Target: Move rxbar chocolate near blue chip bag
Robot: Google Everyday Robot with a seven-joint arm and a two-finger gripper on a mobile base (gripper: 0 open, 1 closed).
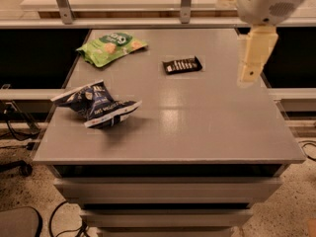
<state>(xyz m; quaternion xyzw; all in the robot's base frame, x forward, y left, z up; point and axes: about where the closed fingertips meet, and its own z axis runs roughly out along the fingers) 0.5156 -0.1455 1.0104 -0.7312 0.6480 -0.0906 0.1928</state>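
Observation:
The rxbar chocolate [182, 64], a small flat black bar with white lettering, lies on the grey table [197, 127] toward the far middle. The blue chip bag [96, 104], dark navy and wrinkled with white lettering, lies near the table's left front. My gripper [251, 65] hangs from the white arm at the upper right. It is above the table's right edge, to the right of the rxbar and apart from it, and holds nothing that I can see.
A bright green snack bag [111, 46] lies at the far left of the table. A rail with metal posts [186, 3] runs behind the table. Drawers sit under the tabletop, and cables lie on the floor at the left.

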